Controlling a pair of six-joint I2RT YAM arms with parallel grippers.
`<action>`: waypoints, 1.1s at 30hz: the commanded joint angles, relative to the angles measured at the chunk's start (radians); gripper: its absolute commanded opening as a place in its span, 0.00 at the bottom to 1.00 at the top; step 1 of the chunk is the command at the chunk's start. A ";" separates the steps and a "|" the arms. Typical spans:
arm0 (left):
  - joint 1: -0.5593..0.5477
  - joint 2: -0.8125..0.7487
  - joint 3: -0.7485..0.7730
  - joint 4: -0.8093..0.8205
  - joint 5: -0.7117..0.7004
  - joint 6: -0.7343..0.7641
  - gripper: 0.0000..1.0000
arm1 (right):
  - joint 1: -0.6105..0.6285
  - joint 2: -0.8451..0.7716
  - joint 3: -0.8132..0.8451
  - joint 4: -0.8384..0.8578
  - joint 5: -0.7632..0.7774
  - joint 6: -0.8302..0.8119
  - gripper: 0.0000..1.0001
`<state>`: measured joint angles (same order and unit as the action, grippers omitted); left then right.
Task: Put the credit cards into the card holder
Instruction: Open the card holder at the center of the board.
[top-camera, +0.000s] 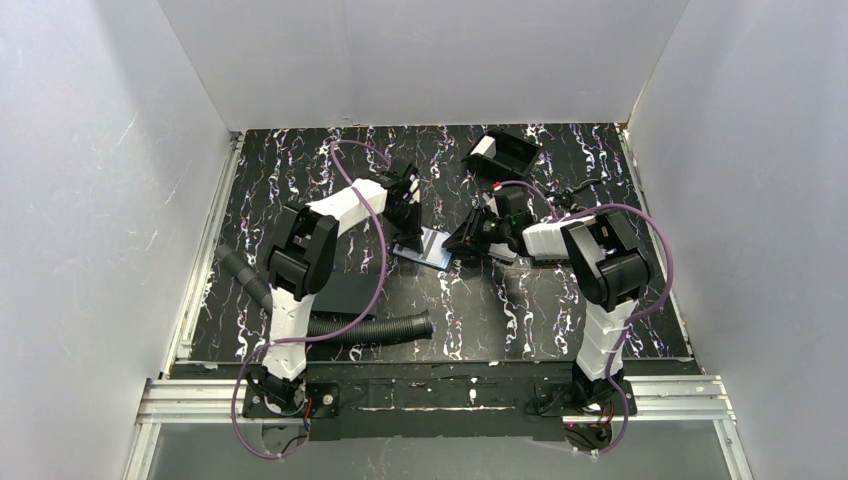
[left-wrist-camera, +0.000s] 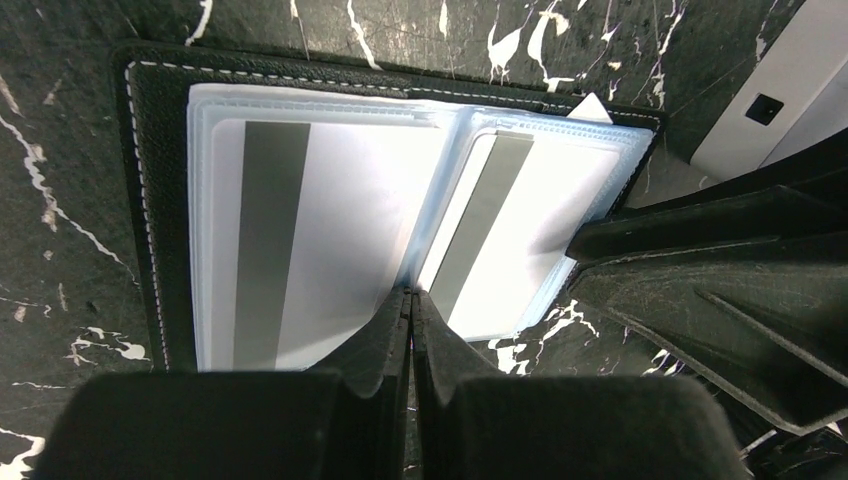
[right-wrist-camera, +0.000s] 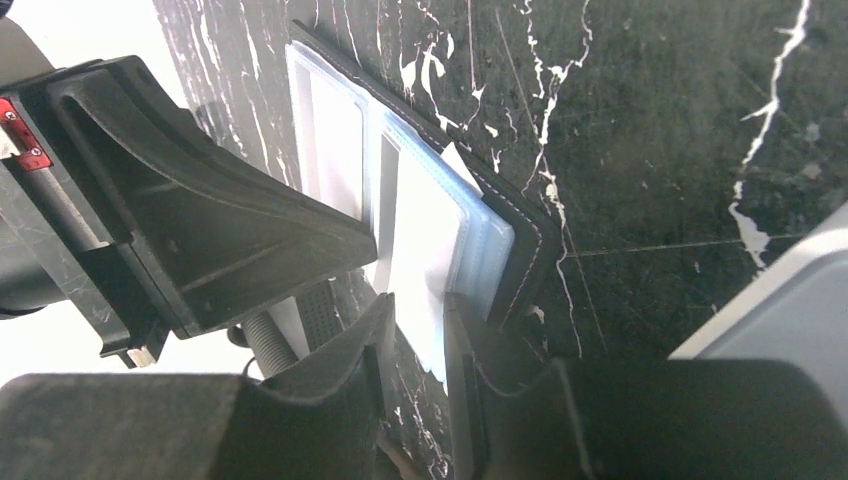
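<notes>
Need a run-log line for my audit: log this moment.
card holder: open flat | credit cards: inside clear sleeves | left gripper: shut at sleeve fold | right gripper: jaws apart around sleeve edge

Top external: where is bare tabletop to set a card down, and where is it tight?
Free: the near stretch between the corrugated hose and the right arm's base; the far left corner behind the left arm. Crowded: mid-table, where the left end effector and right end effector meet over the open card holder; a black box sits at the far edge.
</notes>
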<state>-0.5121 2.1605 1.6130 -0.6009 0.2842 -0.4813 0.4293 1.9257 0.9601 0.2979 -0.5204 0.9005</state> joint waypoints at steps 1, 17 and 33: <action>-0.016 0.083 -0.073 -0.039 -0.039 0.006 0.00 | -0.004 0.027 -0.030 0.164 -0.045 0.117 0.33; -0.016 0.033 -0.110 0.013 0.042 -0.029 0.00 | 0.036 0.049 -0.075 0.399 -0.075 0.282 0.32; -0.005 -0.017 -0.211 0.130 0.109 -0.115 0.00 | 0.040 -0.023 -0.191 0.285 -0.038 0.163 0.37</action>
<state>-0.4919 2.1112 1.4677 -0.5029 0.4406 -0.5839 0.4277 1.9445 0.7925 0.6645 -0.5113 1.1242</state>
